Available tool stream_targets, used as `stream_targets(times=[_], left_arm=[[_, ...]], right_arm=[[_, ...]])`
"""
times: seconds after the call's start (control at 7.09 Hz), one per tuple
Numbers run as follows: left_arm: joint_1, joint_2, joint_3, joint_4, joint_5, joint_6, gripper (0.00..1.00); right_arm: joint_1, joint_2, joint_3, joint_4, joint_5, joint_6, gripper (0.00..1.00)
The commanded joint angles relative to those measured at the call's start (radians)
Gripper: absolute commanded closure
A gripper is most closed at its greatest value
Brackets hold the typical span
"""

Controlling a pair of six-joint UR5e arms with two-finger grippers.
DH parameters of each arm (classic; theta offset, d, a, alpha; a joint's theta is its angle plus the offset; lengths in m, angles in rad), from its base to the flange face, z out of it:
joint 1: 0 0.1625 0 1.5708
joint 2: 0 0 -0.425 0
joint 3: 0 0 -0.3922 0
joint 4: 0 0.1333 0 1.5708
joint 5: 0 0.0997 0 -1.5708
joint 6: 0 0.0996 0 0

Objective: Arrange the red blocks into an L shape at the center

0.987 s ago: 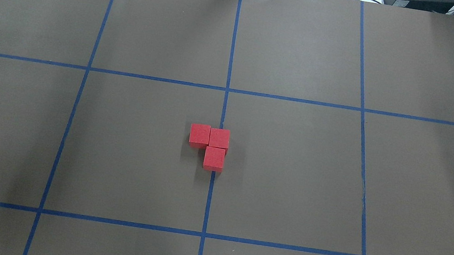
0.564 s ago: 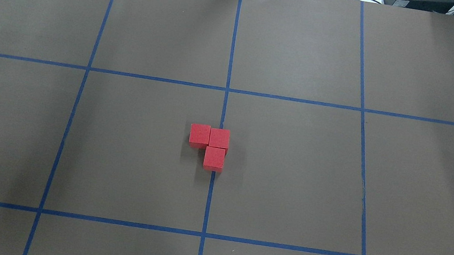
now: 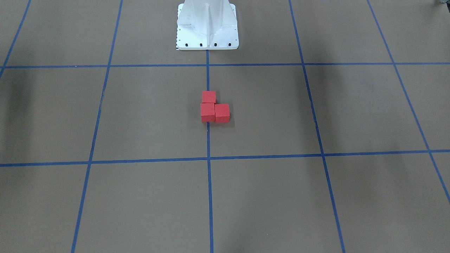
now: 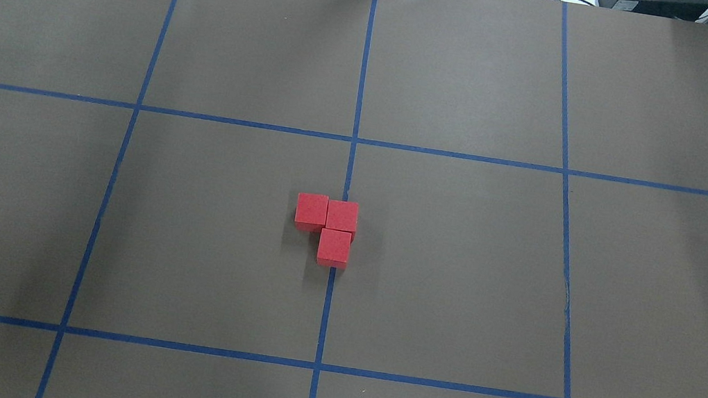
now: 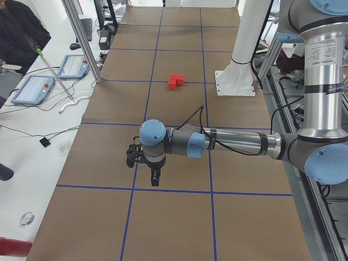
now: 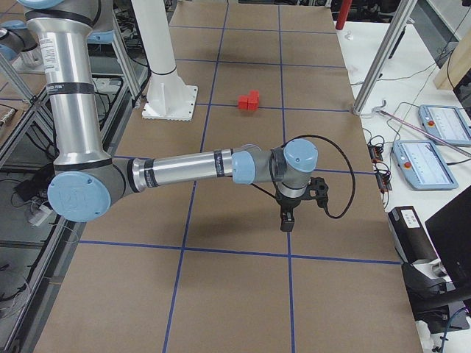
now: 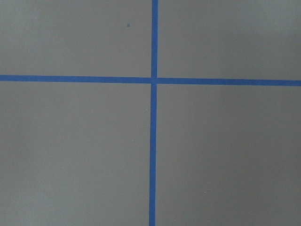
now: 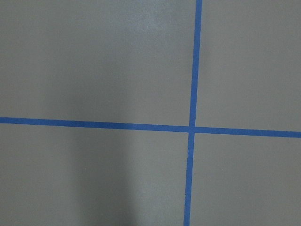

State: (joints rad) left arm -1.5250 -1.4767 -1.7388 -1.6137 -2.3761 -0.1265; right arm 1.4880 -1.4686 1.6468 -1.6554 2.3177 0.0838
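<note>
Left gripper [image 5: 155,181] hung over the brown paper [image 4: 454,277] at the table's left end; open or closed, couldn't tell. Right gripper [image 6: 288,222] likewise at the right end, couldn't tell. Farther in, the red blocks [image 4: 342,218] touched in an L on the middle tape line [image 4: 361,88] at center.

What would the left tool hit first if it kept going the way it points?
Probably just the brown paper, near a blue tape crossing. The left tool points down at it; the red blocks sit far off.
</note>
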Motion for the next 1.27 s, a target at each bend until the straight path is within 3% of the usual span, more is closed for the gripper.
stream_targets(times=[0.0,1.13], left_arm=[[0.000,-0.002,0.004,-0.002,-0.002,0.001,0.00],[0.000,-0.001,-0.013,-0.002,-0.002,0.001,0.00]], right_arm=[[0.000,-0.004,0.011,-0.001,0.003,0.001,0.00],[0.000,-0.019,0.025,-0.001,0.008,0.001,0.00]])
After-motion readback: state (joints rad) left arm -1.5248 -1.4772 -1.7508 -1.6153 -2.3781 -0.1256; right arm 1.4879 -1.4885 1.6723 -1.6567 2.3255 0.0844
